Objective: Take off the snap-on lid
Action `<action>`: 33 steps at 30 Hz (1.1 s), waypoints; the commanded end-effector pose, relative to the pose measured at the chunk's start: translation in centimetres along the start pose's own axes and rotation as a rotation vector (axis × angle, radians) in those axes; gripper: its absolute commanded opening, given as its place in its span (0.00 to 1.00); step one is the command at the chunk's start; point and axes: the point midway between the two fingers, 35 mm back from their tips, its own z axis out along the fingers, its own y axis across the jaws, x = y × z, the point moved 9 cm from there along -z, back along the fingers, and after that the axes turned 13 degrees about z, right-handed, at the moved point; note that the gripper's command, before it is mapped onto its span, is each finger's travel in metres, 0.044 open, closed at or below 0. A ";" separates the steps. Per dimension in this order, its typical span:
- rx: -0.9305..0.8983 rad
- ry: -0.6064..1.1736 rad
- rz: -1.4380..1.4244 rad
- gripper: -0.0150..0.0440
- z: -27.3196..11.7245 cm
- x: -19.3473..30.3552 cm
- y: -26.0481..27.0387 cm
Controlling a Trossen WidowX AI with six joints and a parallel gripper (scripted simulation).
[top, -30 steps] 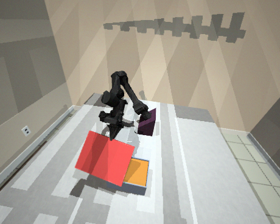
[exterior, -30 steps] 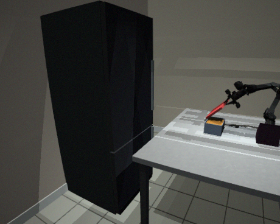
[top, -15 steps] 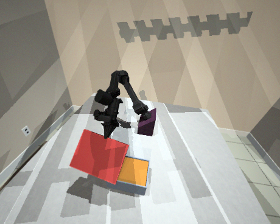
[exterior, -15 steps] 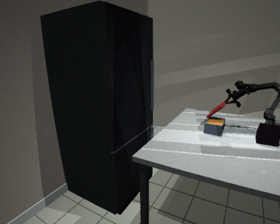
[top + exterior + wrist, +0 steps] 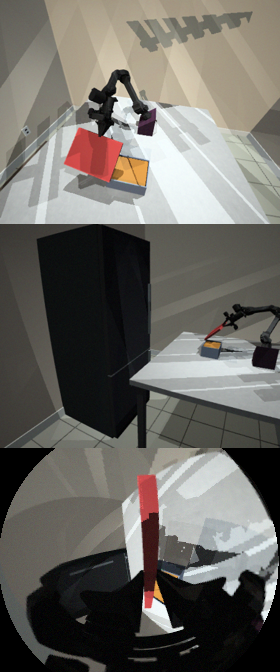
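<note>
The red lid [image 5: 94, 153] [image 5: 214, 332] [image 5: 149, 543] is off the box and held in the air. My gripper [image 5: 101, 135] [image 5: 224, 324] [image 5: 149, 571] is shut on one edge of it. In the exterior view the lid slants down from the fingers, its far edge lowest. The storage box [image 5: 128, 187] [image 5: 210, 352] stands open on the table [image 5: 195, 189] [image 5: 170, 376], blue-grey outside with an orange inside. In the top view the lid is left of the box and covers its left end from sight. The lid's underside is hidden there.
A dark purple block [image 5: 147, 127] [image 5: 265, 358] stands at the arm's base. A tall black cabinet [image 5: 73, 315] stands beyond the table's end. The table's right edge shows in the top view. Striped shadows cross the table top.
</note>
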 end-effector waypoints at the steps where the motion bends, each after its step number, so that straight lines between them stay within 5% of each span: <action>1: -0.018 -0.004 0.002 0.25 -0.5 -1.1 0.5; 33: -0.021 -0.007 -0.001 0.25 -1.1 -7.4 1.5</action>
